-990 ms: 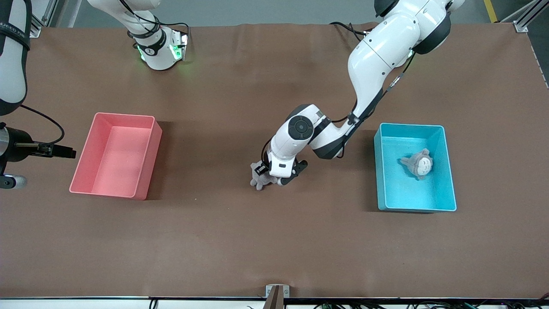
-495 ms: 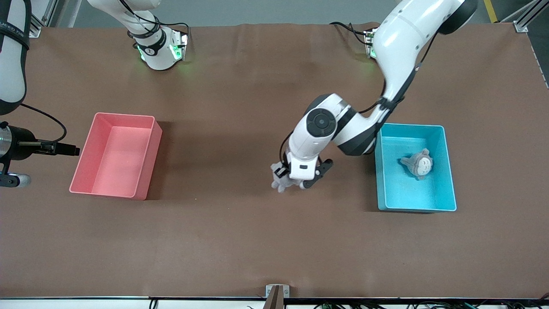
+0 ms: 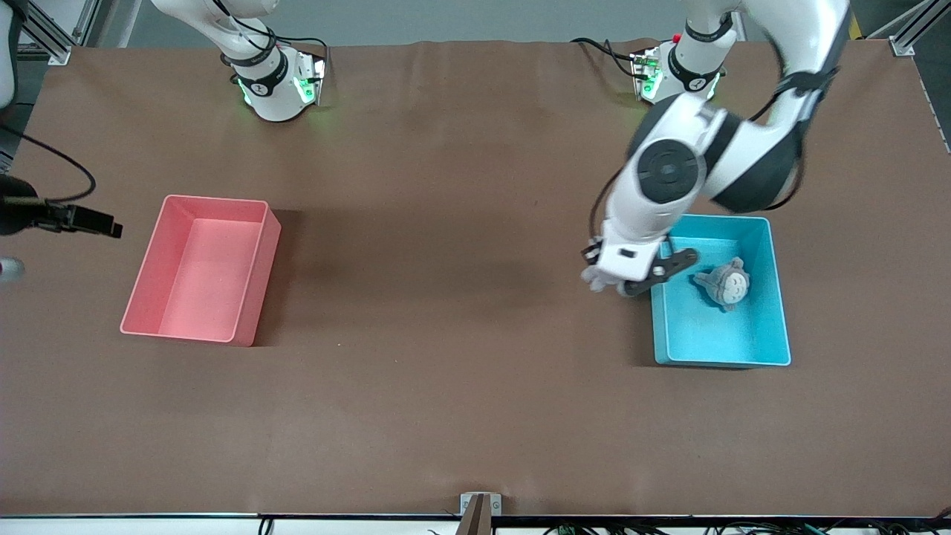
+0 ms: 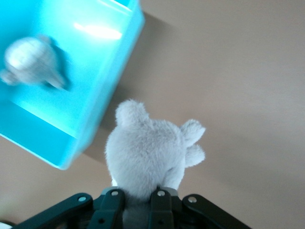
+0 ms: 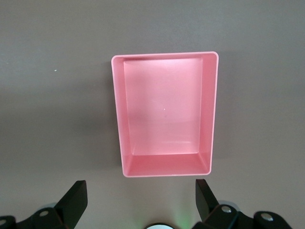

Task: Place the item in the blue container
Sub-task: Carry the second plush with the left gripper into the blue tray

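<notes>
Readable text: none on any object.
Bins: no labels or numbers seen.
Arms: small marks on the bases, too small to read.

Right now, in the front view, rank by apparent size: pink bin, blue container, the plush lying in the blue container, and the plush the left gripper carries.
1-2. pink bin and blue container: look alike, no ranking.
3. plush in the container.
4. carried plush: mostly hidden under the left gripper, so its rank is unsure.
</notes>
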Controlling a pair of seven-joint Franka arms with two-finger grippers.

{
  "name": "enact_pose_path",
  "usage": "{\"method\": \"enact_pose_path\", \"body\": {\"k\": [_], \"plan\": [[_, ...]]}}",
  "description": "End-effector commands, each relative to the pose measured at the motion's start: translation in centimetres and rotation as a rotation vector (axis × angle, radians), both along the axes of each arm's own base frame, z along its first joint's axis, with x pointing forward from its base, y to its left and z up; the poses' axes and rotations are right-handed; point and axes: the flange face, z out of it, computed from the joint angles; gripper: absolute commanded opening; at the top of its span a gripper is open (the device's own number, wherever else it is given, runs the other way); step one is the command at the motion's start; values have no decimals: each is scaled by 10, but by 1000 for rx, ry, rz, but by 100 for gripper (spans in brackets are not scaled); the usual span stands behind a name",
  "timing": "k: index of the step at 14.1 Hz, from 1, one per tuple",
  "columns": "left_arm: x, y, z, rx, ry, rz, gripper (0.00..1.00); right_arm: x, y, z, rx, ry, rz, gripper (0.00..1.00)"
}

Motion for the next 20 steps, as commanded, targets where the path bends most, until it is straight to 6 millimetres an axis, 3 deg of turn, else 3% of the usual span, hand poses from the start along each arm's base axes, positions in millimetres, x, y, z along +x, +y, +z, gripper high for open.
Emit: {"method": "enact_pose_path", "body": {"k": [1,4,7,12,15,17,20], "plan": [[-10,69,-1,-31,45,-114,17,-35,5,7,-1,-33,0,100],[-9,125,-14,-85,33,-207,17,-47,9,8,0,-53,10,100],[-16,153,-44,-103,-10,-253,17,-50,17,15,-7,-63,27,100],[-41,166,-99,-114,-45,-301,17,-57,16,30,-7,-94,30,100],[-41,182,-124,-134,-32,-295,17,-68,13,49,-31,-124,33,100],[-38,182,-148,-159,-18,-293,18,-69,11,52,-52,-132,32,100],[-35,183,-162,-171,-24,-294,20,-65,10,49,-51,-136,31,100]]}}
